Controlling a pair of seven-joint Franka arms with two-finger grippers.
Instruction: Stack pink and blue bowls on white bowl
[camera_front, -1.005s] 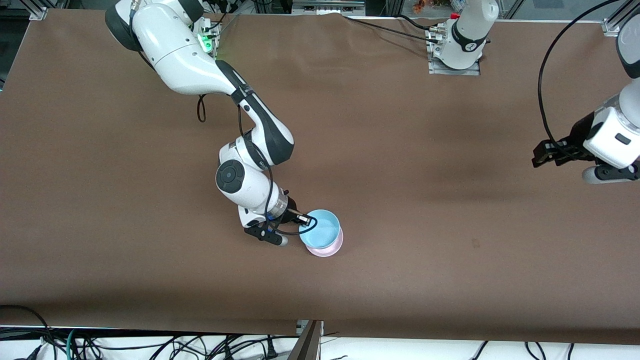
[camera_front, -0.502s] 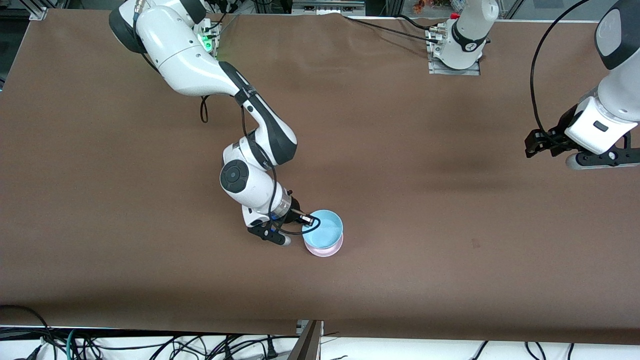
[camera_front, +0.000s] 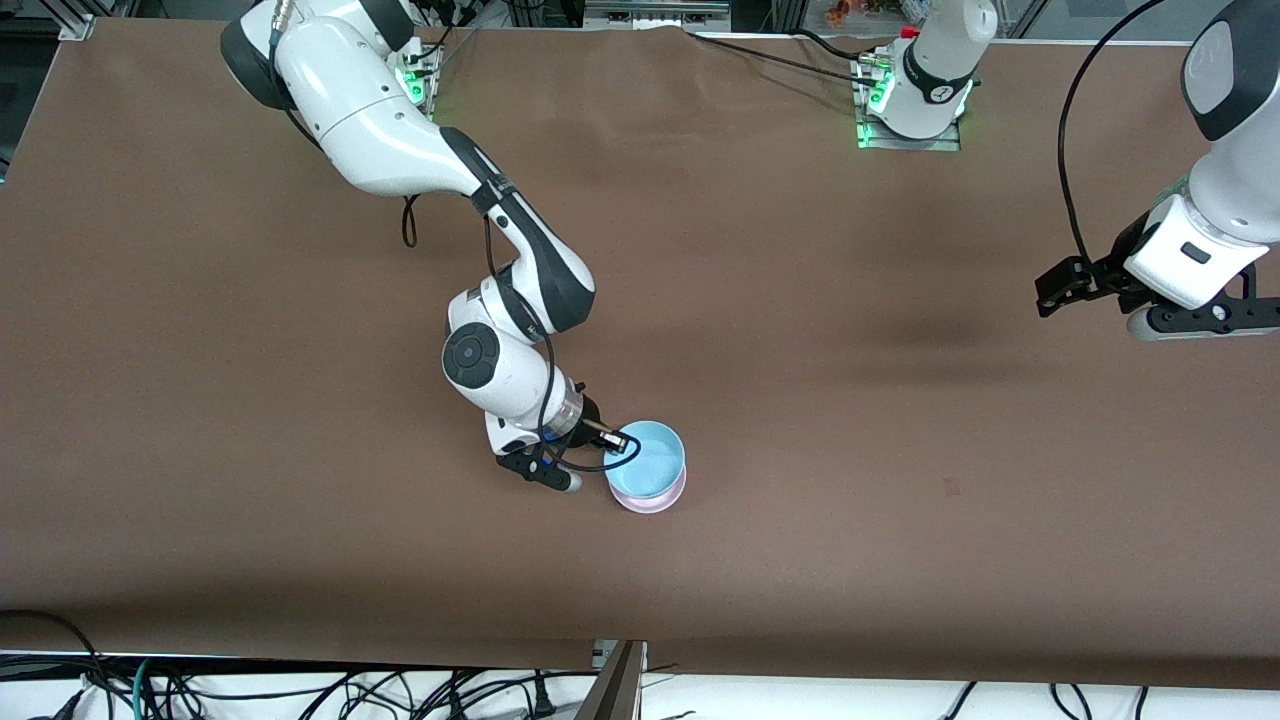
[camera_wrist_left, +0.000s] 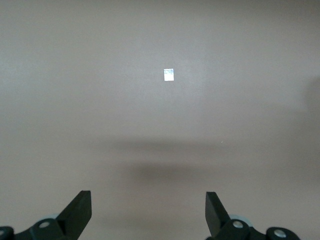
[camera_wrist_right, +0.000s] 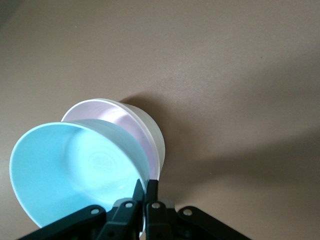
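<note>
Blue bowl (camera_front: 649, 458) clamped at its rim by right end effector (camera_front: 612, 440), fingers pinched tight on the wall; seen clearly in right wrist view (camera_wrist_right: 75, 170), fingertips (camera_wrist_right: 145, 192) pressed together over the rim. Bowl tilted, seated partly inside pink bowl (camera_front: 655, 497), which itself nests in white bowl (camera_wrist_right: 152, 132); white wall visible only in the wrist view, just outside the pink rim (camera_wrist_right: 112, 112). Stack resting on brown counter (camera_front: 850, 450), near the middle of its length and toward the front-camera edge. Right arm reaching from its base down to the stack. Left end effector (camera_front: 1065, 290) released, jaws spread wide and holding nothing, hanging over bare counter at the left arm's end, well apart from the bowls; left arm waiting. Left wrist view: both fingers (camera_wrist_left: 80, 212) apart, small pale square mark (camera_wrist_left: 169, 74) on the counter surface below.
</note>
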